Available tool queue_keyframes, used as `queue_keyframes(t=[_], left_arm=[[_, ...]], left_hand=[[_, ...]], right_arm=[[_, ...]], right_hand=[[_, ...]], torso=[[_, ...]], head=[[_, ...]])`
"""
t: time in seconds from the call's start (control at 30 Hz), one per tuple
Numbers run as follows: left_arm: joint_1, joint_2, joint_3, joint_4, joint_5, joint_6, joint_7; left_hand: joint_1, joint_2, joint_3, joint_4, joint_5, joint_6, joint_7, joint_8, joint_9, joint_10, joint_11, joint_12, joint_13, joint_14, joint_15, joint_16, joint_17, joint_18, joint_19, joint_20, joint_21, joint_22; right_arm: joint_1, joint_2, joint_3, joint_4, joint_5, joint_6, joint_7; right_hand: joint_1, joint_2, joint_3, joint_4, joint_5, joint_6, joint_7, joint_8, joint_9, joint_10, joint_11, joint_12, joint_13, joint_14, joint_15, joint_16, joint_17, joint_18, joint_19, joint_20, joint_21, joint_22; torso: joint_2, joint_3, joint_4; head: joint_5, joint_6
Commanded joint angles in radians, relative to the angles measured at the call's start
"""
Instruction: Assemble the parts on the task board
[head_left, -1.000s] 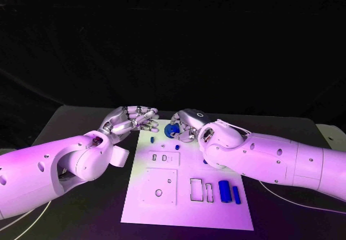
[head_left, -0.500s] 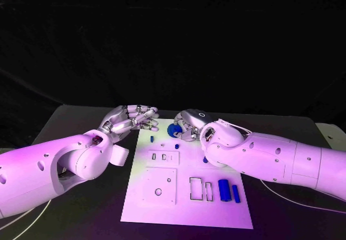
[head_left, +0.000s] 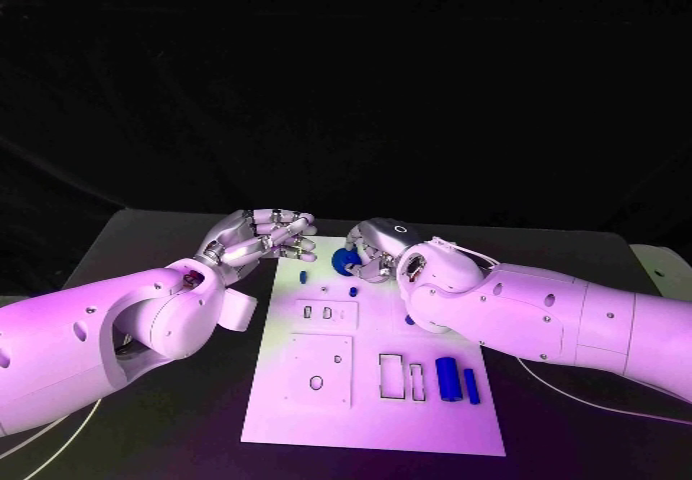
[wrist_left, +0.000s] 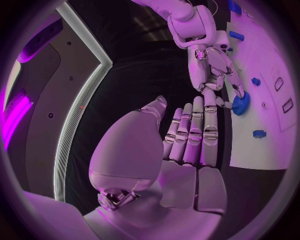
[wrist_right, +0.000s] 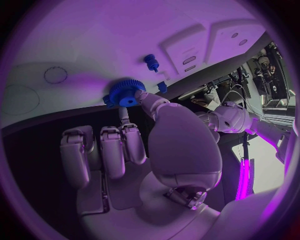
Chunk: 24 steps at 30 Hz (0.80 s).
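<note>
2 hands at board's (head_left: 378, 420) far edge: right hand (head_left: 375, 250) pinches gear (wrist_right: 127, 92), teeth clear in right wrist view; left hand (head_left: 263, 238) fingers curled, empty.

The board (head_left: 378, 420) lies on the table (head_left: 144, 240). At its far end sits a gear (head_left: 348, 262), right at the fingertips of the right hand (head_left: 378, 250). The left hand (head_left: 260, 238) is just off the board's far left corner, near the gear but apart from it. A small peg (head_left: 352, 292) stands just in front of the right hand. Two rods (head_left: 457, 381) lie side by side well in front of it, near the board's right edge.
</note>
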Motion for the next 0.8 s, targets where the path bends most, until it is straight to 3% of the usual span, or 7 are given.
queue_keyframes(t=[0.03,0.17,0.27,0.4,0.57,0.8], left_arm=[[0.0,0.002,0.0,0.001,0.003,0.006,0.007],[0.0,0.001,0.0,0.001,0.003,0.006,0.006],[0.0,0.0,0.0,0.002,0.003,0.006,0.006],[0.0,0.0,0.0,0.002,0.003,0.006,0.006],[0.0,0.0,0.0,0.002,0.003,0.005,0.005],[0.0,-0.001,0.0,0.002,0.003,0.005,0.005]], left_hand=[[-0.001,0.007,0.005,0.001,0.004,0.005,0.028,-0.007,-0.001,0.003,0.005,-0.004,0.002,-0.005,0.0,-0.006,0.001,0.012,-0.004,0.0,-0.001,-0.002],[-0.001,0.007,0.005,0.001,0.004,0.005,0.028,-0.007,-0.001,0.003,0.005,-0.004,0.002,-0.005,0.0,-0.006,0.001,0.012,-0.004,0.0,-0.001,-0.002],[0.001,0.006,0.008,-0.001,0.004,0.006,0.029,-0.008,-0.002,0.003,0.005,-0.005,0.001,-0.005,0.0,-0.008,0.005,0.012,-0.004,-0.001,0.0,-0.002],[0.001,0.006,0.008,-0.001,0.004,0.006,0.029,-0.008,-0.002,0.003,0.005,-0.005,0.001,-0.005,0.0,-0.008,0.005,0.012,-0.004,-0.001,0.0,-0.002],[0.001,0.006,0.008,-0.001,0.004,0.006,0.029,-0.008,-0.002,0.003,0.005,-0.005,0.001,-0.005,0.0,-0.008,0.005,0.012,-0.004,-0.001,0.0,-0.002],[0.001,0.006,0.008,-0.001,0.004,0.006,0.029,-0.008,-0.002,0.003,0.005,-0.005,0.001,-0.005,0.0,-0.008,0.005,0.012,-0.004,-0.001,0.0,-0.002]], right_arm=[[-0.002,0.002,0.0,0.001,-0.008,0.018,-0.003],[-0.002,0.003,0.0,-0.002,-0.004,0.017,-0.002],[-0.002,0.002,0.0,-0.006,0.002,0.021,-0.001],[-0.002,0.002,-0.001,-0.008,0.011,0.035,-0.001],[-0.002,0.0,-0.001,-0.009,0.018,0.062,-0.002],[-0.002,-0.006,-0.001,-0.01,0.033,0.094,-0.004]], right_hand=[[-0.01,-0.005,0.003,0.004,0.004,-0.011,0.002,-0.001,-0.001,0.0,0.0,0.0,0.136,0.09,-0.007,0.003,0.206,-0.014,0.103,-0.004,0.004,0.263],[-0.02,-0.011,-0.001,0.01,-0.002,-0.046,0.01,-0.024,-0.011,-0.006,0.007,-0.007,0.13,0.09,-0.002,0.003,0.206,-0.014,0.103,0.0,0.004,0.263],[-0.036,-0.012,-0.013,0.026,-0.044,-0.073,0.016,-0.046,-0.019,-0.012,0.014,-0.014,0.124,0.09,0.004,0.002,0.205,-0.014,0.103,0.006,0.004,0.263],[-0.073,-0.006,-0.039,0.07,-0.063,-0.088,0.019,-0.065,-0.025,-0.017,0.018,-0.019,0.119,0.09,0.009,0.002,0.205,-0.014,0.103,0.011,0.004,0.263],[-0.097,0.002,-0.06,0.107,-0.073,-0.082,0.02,-0.07,-0.025,-0.018,0.018,-0.02,0.119,0.09,0.01,0.002,0.204,-0.014,0.103,0.012,0.004,0.263],[-0.099,0.002,-0.065,0.115,-0.081,-0.076,0.019,-0.069,-0.024,-0.017,0.018,-0.019,0.12,0.09,0.01,0.002,0.205,-0.014,0.103,0.013,0.004,0.263]], torso=[[0.0,-0.0004,-0.0007],[0.0,-0.0003,-0.0009],[0.0,-0.0004,-0.001],[0.0,0.0001,-0.0005],[0.0,0.0003,-0.0008],[0.0,0.0003,-0.0011]], head=[[0.0,-0.001],[0.001,-0.001],[0.001,0.0],[0.001,0.001],[0.0,0.001],[-0.001,0.001]])
